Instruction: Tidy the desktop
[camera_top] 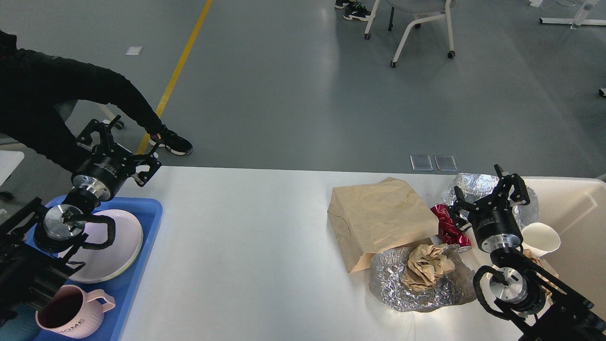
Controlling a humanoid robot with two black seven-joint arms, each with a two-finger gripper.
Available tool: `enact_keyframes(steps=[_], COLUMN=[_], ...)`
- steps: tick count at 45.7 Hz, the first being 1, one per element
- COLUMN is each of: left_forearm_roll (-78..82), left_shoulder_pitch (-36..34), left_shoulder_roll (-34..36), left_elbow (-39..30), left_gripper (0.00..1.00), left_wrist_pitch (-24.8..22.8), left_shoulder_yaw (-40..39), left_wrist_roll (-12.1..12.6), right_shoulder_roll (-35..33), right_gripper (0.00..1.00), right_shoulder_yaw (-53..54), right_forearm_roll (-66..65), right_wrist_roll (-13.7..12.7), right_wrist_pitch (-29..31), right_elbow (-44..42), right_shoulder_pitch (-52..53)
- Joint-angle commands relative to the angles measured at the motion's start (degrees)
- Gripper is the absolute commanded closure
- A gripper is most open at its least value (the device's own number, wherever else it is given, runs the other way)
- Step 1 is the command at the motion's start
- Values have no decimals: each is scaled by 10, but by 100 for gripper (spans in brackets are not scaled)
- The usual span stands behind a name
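The white desktop (246, 227) fills the lower view. At its right lie a brown paper bag (378, 218), a red crumpled wrapper (445, 226), a sheet of foil (416, 291) with a crumpled brown paper ball (426, 266) on it, more foil (473, 182) behind, and a white paper cup (540, 237). My right gripper (487, 188) is open and empty, raised between the red wrapper and the back foil. My left gripper (122, 148) is open and empty above the table's far left corner, behind the blue tray (149, 222).
The blue tray holds a pale plate (120, 244) and a pink mug (71, 312), partly hidden by my left arm. A beige bin (580, 208) stands at the right edge. A person in black (57, 94) sits beyond the left corner. A chair (416, 19) is far back.
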Motion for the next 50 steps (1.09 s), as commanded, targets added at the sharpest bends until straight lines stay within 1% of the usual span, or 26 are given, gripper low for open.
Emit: enact_keyframes(steps=[1,7,12,17,19,30,33,38,40,50], left_forearm_roll=[101,159,165,165,165,165,165,158,157,158], left_shoulder_pitch=[76,152,182,212,219,212,211,213,214,207], left_shoulder_roll=[-47,-66,-64,-64,-64,-58,-55,-60,-60,-63], left_elbow=[-48,-147,-173,-175,-176,-176,-175,-173,-173,-169], left_gripper=[4,4,4,4,4,4,4,4,4,4], left_wrist_pitch=[-1,2,3,-4,-9,-21,-35,-71,-85,-84], left_shoulder_yaw=[-99,-154,-166,-167,-166,-167,-167,-176,-181,-187], left_wrist_roll=[-30,-27,-28,-35,-33,-30,-30,-37,-35,-30], right_shoulder_roll=[0,0,0,0,0,0,0,0,0,0], right_gripper=[0,0,0,0,0,0,0,0,0,0], right_shoulder_yaw=[0,0,0,0,0,0,0,0,0,0], right_forearm_roll=[0,0,1,0,0,0,0,1,0,0], right_wrist_roll=[-1,-1,-1,0,0,0,-1,0,-1,0], right_wrist_pitch=[0,0,0,0,0,0,0,0,0,0], right_elbow=[0,0,0,0,0,0,0,0,0,0], right_shoulder_pitch=[0,0,0,0,0,0,0,0,0,0])
